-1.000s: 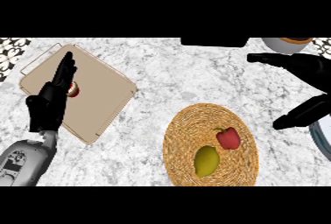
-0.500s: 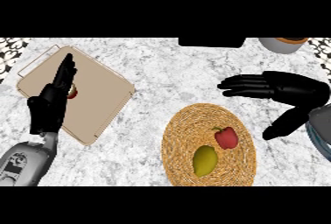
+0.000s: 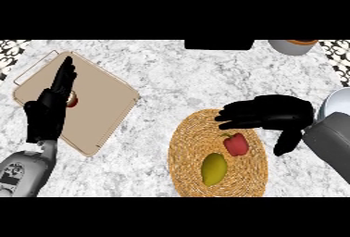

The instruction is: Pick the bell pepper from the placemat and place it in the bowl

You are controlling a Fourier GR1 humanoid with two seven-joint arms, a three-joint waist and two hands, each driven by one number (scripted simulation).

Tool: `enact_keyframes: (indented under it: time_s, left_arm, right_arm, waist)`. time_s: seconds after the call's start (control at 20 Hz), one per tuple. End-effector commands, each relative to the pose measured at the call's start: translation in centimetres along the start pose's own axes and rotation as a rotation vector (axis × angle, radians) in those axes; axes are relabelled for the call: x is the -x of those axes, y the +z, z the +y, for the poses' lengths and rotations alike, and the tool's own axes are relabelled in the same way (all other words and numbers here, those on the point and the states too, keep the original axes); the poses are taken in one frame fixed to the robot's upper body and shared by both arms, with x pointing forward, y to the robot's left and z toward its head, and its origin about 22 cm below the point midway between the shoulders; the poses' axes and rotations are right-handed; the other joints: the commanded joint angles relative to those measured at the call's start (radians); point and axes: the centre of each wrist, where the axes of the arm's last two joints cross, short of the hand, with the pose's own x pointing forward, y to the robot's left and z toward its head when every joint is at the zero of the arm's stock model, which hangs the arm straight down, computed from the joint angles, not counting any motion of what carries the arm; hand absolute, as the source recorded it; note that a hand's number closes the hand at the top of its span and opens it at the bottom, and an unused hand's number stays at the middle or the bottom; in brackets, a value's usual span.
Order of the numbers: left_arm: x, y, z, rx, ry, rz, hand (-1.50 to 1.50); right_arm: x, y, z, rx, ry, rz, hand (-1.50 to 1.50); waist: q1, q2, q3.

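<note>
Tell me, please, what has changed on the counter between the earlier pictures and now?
The right hand has swept in from the view's upper right toward the woven placemat and now hangs open just above the red bell pepper, holding nothing. The pepper and the yellow-green fruit beside it have not moved. The left hand stays open, fingers up, over the tan board.

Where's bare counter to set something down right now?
Bare marble lies between the tan tray and the woven placemat. The placemat is crowded: bell pepper, yellow fruit, right hand above.
</note>
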Motion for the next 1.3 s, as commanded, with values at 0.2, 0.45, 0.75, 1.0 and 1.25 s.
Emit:
enact_keyframes:
  time_s: [0.2, 0.45, 0.75, 1.0, 1.25]
  left_arm:
    - [0.0, 0.3, 0.0, -0.011, -0.006, 0.014, 0.00]
    - [1.1, 1.6, -0.4, 0.000, 0.004, -0.001, 0.00]
    - [1.2, 1.4, 0.6, -0.022, 0.001, -0.008, 0.00]
    - [-0.8, -0.1, 2.4, -0.031, -0.007, 0.002, 0.00]
    - [0.8, 1.0, 1.2, -0.008, -0.016, 0.000, 0.00]
  right_arm:
    - [1.5, -2.3, 2.6, -0.158, 0.029, 0.014, -1.50]
    - [2.6, -4.2, 5.6, -0.149, 0.016, 0.030, -1.50]
    - [3.5, -4.2, 2.5, -0.130, 0.010, 0.018, -1.50]
    - [2.5, -7.5, 5.7, -0.191, 0.020, 0.013, -1.50]
    - [4.2, -8.8, 5.9, -0.171, 0.127, -0.049, 1.50]
  waist:
    - [-0.016, -0.005, 0.000]
    - [-0.011, -0.003, 0.000]
    - [-0.014, -0.004, -0.001]
    - [-0.019, -0.006, 0.000]
    - [-0.008, -0.002, 0.000]
